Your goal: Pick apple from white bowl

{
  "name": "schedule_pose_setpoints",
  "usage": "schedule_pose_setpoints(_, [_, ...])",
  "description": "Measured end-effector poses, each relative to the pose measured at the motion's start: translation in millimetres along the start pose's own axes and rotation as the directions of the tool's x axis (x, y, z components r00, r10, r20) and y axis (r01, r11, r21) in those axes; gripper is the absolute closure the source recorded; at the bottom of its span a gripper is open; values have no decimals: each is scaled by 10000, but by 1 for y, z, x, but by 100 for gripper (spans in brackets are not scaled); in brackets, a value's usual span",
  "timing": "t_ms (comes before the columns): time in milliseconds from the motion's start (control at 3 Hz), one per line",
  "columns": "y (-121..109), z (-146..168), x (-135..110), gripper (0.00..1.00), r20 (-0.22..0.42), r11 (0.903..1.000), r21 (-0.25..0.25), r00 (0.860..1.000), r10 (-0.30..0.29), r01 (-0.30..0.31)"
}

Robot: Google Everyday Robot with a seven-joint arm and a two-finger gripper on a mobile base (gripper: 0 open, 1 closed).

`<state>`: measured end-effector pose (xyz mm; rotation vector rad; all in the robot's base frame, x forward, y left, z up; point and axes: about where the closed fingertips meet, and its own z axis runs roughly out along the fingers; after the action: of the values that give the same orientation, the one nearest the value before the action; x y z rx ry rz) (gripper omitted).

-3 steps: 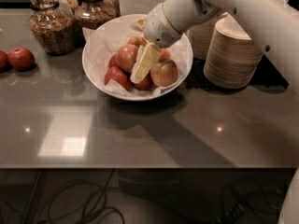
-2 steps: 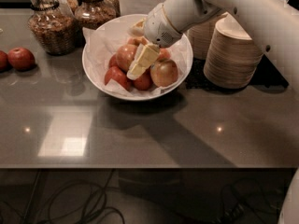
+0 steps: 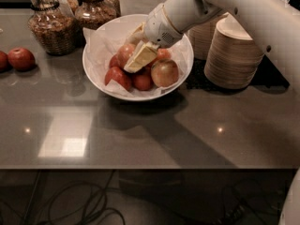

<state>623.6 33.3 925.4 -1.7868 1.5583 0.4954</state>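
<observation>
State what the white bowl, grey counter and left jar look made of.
Wide white bowl: glazed ceramic or plastic, smooth rim. Dark grey counter: polished stone or laminate, mirrors lights. Left jar: probably clear glass, contents show through. The gripper is down in the bowl.

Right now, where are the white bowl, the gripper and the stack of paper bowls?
white bowl (image 3: 145,95), camera view, front wall.
gripper (image 3: 134,63), camera view, pale tip, low inside the white bowl.
stack of paper bowls (image 3: 234,60), camera view, side of the right stack.

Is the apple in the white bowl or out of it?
In: the apple lies among other apples inside the white bowl, the gripper down beside it.
</observation>
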Motion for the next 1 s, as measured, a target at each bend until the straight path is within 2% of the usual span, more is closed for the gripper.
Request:
schedule_pose_setpoints(333, [0,0,0,88,0,10000,-1,10000,0,0])
schedule_pose_setpoints(667, [0,0,0,100,0,10000,-2,10000,0,0])
schedule_pose_setpoints(1000, [0,0,0,100,4,10000,-1,10000,-2,2])
